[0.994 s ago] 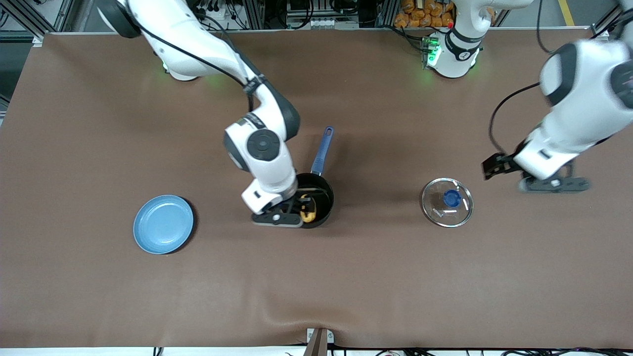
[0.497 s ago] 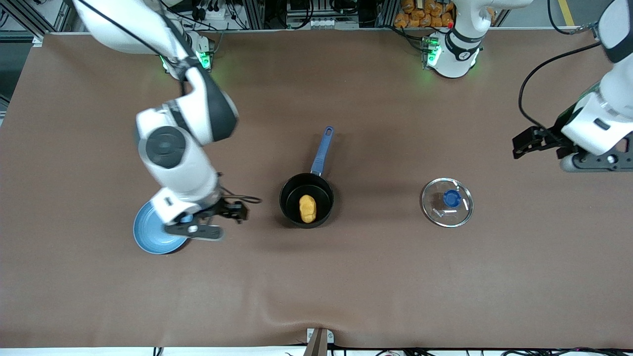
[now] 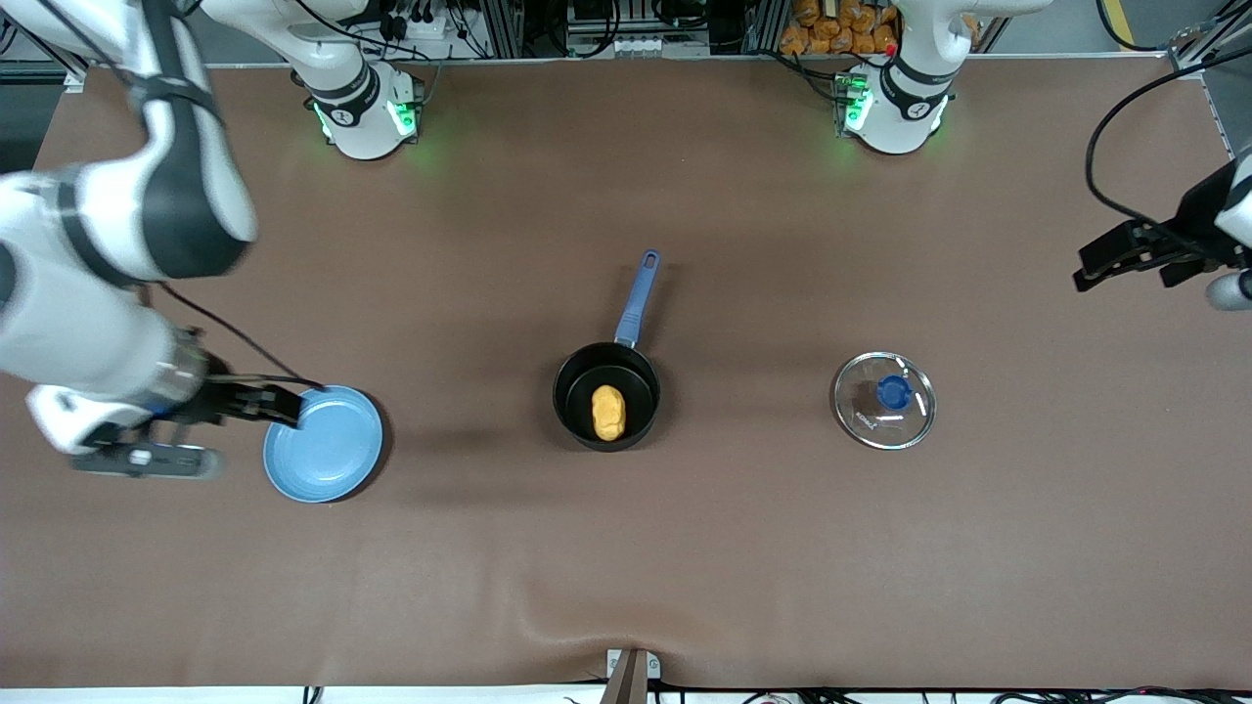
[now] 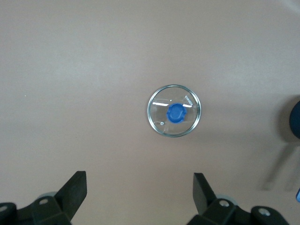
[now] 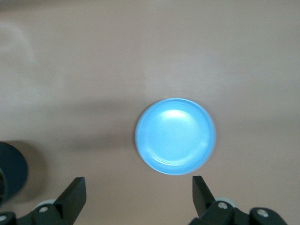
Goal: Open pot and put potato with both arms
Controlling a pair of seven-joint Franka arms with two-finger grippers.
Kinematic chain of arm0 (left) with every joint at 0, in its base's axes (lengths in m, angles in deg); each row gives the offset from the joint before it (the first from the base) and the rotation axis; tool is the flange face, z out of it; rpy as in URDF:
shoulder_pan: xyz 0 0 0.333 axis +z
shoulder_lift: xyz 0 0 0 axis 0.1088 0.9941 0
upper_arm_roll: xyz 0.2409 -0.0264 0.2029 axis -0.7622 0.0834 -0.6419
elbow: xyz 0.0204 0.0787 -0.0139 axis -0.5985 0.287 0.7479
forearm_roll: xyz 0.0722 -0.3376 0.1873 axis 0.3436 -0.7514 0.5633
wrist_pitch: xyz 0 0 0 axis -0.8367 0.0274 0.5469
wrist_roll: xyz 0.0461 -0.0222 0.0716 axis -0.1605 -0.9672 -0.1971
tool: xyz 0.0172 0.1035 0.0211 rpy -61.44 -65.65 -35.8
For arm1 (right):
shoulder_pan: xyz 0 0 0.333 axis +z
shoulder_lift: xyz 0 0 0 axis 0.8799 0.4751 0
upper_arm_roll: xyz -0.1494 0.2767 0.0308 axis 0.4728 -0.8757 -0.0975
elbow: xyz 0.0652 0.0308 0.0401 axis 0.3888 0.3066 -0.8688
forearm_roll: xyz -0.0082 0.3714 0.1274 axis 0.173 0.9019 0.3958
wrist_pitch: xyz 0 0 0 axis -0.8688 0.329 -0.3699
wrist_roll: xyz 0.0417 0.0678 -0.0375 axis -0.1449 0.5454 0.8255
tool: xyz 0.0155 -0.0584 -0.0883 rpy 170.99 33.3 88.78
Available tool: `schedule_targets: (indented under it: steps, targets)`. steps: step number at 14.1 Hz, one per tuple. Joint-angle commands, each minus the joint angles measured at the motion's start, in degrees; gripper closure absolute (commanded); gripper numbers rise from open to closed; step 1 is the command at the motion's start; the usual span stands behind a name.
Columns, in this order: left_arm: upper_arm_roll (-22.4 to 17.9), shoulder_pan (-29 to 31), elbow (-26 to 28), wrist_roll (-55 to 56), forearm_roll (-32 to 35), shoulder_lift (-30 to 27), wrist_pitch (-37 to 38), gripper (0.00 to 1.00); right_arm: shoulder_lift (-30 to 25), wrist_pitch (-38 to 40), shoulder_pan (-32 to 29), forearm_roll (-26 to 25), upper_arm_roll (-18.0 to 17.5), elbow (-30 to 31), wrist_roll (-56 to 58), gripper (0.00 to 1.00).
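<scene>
The black pot (image 3: pixel 579 389) with its blue handle (image 3: pixel 636 298) stands open mid-table. The yellow-orange potato (image 3: pixel 607 412) lies inside it. The glass lid (image 3: pixel 884 400) with the blue knob (image 3: pixel 892 392) lies flat on the table toward the left arm's end; it also shows in the left wrist view (image 4: pixel 174 110). My right gripper (image 3: pixel 142 458) is open and empty, up beside the blue plate, its jaws wide in the right wrist view (image 5: pixel 138 190). My left gripper (image 3: pixel 1228 290) is open and empty, high at the table's end, its jaws wide in the left wrist view (image 4: pixel 139 187).
A light-blue plate (image 3: pixel 323 443) lies toward the right arm's end of the table and shows in the right wrist view (image 5: pixel 175 136). The pot's rim shows at the edge of both wrist views (image 5: pixel 9 171) (image 4: pixel 295 124). A brown mat (image 3: pixel 626 567) covers the table.
My right gripper let go of the potato in the pot, rose and swung out past the plate. My left gripper withdrew from beside the lid toward its end of the table.
</scene>
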Motion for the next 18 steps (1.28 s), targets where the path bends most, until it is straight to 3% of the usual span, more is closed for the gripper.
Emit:
schedule_targets:
  steps: [1,6,8,18]
  targets:
    - [2.8,2.3,1.6,-0.7,-0.9,-1.9,-0.3,0.00,-6.1,0.1,-4.9,1.1,-1.2,6.3,5.9,0.00]
    - [2.7,2.2,1.6,-0.2,-0.8,-1.7,-0.6,0.00,-18.8,-6.3,-8.0,1.1,-1.1,21.0,7.9,0.00]
    - [2.7,2.2,1.5,0.0,-0.8,-1.7,-0.7,0.00,-21.8,-7.2,-8.2,1.8,-1.0,23.9,7.9,0.00]
    - [2.7,2.1,1.4,0.0,-0.9,-1.7,-0.6,0.00,-28.9,-2.9,-8.3,2.9,-0.8,25.3,9.0,0.00]
